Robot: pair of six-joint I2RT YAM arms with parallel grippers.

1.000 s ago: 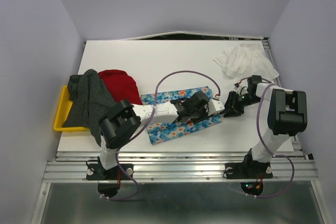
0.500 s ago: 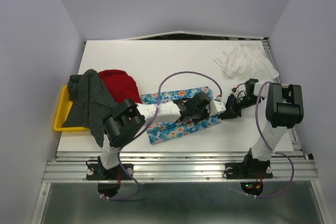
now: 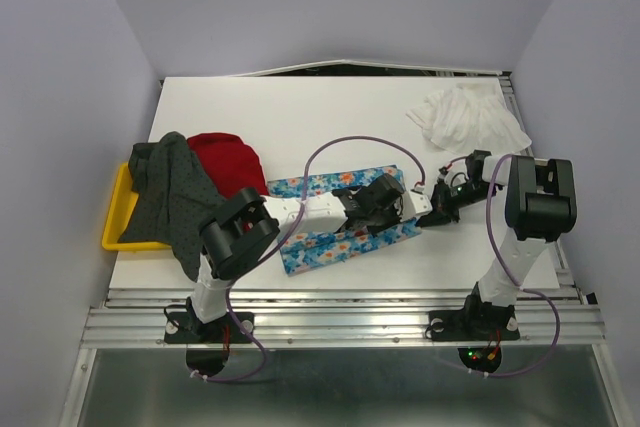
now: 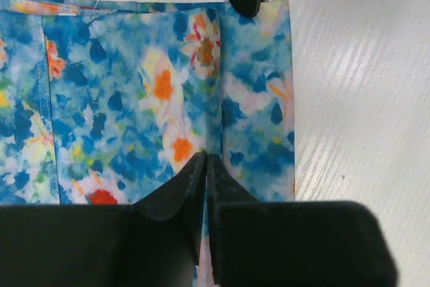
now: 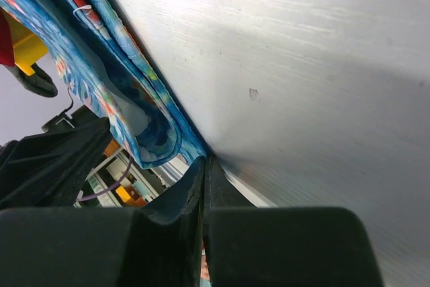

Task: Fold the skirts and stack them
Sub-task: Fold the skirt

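Both grippers grip the blue skirt point(image 3: 330, 247), frame centre: left gripper point(image 4: 205, 159) pinching a raised fold, right gripper point(image 5: 203, 160) its edge. Left arm point(image 3: 310, 212) crosses it; white skirt point(image 3: 468, 119) upper right, tray point(image 3: 116, 215) far left.

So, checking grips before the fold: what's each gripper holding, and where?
Left gripper pinches a raised crease of the floral skirt near its right end; right gripper apparently pinches that end's edge.

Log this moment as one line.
stage: folding blue floral skirt | left gripper: shut on its fold | right gripper: shut on its edge | waiting: white skirt, red skirt, grey skirt
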